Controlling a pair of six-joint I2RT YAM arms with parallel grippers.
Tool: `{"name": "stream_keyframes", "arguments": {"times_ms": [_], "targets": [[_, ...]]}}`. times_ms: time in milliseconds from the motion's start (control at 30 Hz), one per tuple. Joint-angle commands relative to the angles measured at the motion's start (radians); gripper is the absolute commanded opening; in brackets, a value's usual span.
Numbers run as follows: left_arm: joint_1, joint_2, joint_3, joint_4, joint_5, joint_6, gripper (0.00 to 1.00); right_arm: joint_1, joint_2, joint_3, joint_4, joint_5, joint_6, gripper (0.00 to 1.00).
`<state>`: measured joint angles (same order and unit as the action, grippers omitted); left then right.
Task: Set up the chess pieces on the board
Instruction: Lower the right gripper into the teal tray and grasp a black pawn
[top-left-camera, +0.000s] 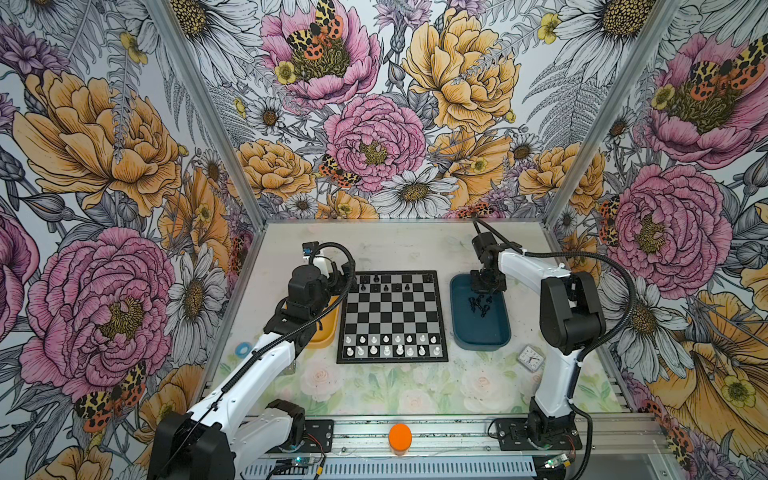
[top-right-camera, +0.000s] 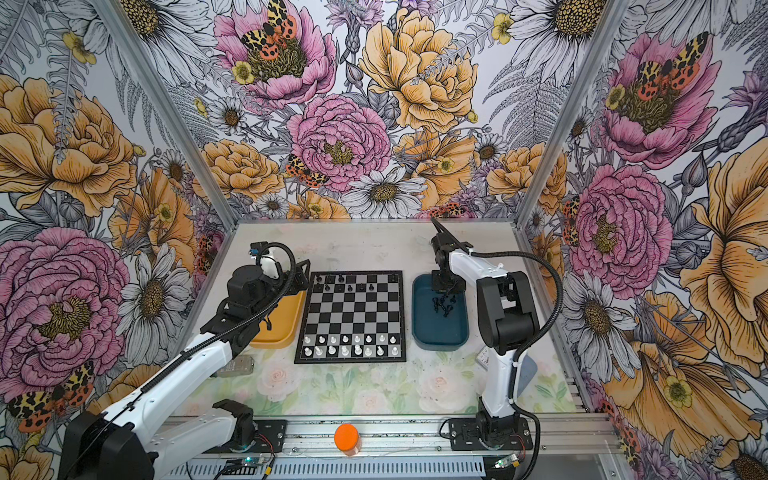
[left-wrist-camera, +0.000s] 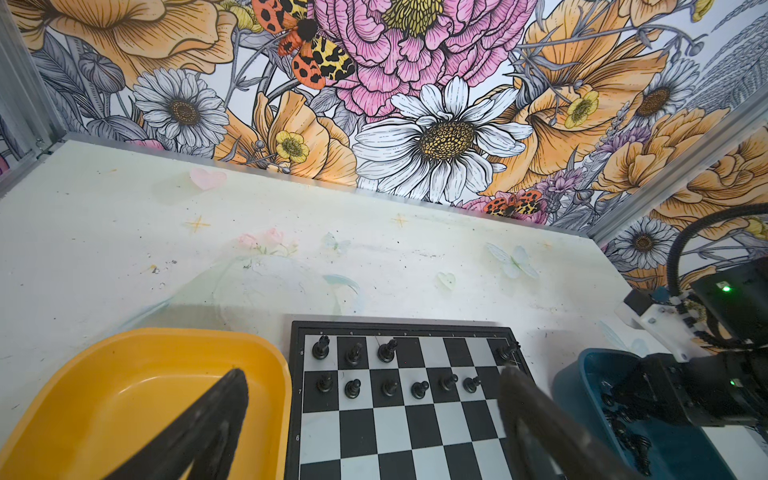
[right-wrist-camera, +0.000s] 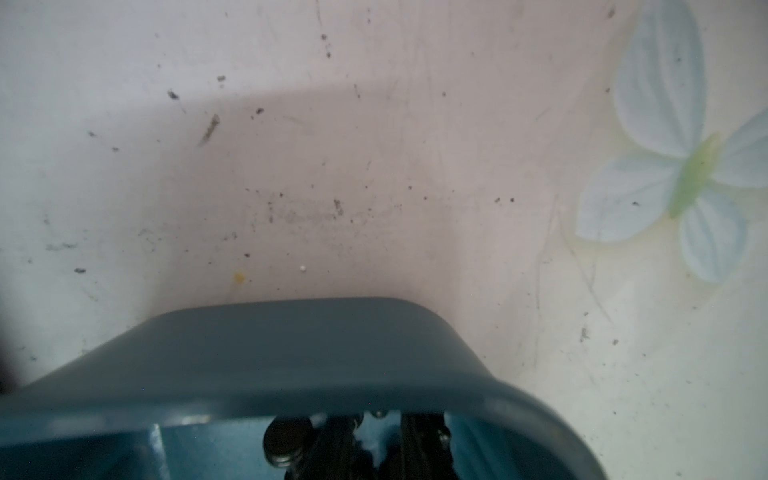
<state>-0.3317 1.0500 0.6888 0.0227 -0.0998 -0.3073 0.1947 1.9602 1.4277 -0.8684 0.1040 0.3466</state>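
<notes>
In both top views we see ten chess pieces (top-left-camera: 386, 287) on the far rows of the board (top-left-camera: 392, 320), a small heap left in the blue tray (top-left-camera: 482, 336), and the right hand (top-left-camera: 485, 296) dipped down among them. Left wrist: the left hand (left-wrist-camera: 372, 376) hangs spread wide and empty where the yellow tray (left-wrist-camera: 124, 374) meets the board. Right wrist: the fingers (right-wrist-camera: 422, 444) are blurred inside the tray rim, so we cannot tell whether they pinch a piece.

Yellow tray (top-left-camera: 327, 332), dark blue tray (top-left-camera: 484, 334), white chessmen (top-left-camera: 387, 350), orange-capped jar (top-left-camera: 400, 436), small clock (top-left-camera: 531, 358); perhaps a blue tape ring (top-left-camera: 244, 349)
</notes>
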Motion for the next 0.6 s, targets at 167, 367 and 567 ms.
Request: {"name": "stream_keyframes", "arguments": {"times_ms": [167,367,567], "targets": [[-0.007,0.001,0.028,0.0,0.006,0.001,0.95,-0.01,0.031,0.015,0.026,-0.005,-0.009,0.21],[-0.008,0.002,0.027,-0.001,0.007,0.003,0.95,-0.011,0.037,0.016,0.025,-0.004,-0.009,0.2],[-0.008,-0.001,0.026,-0.002,0.006,0.003,0.95,-0.012,0.044,0.019,0.026,-0.004,-0.009,0.18]]}}
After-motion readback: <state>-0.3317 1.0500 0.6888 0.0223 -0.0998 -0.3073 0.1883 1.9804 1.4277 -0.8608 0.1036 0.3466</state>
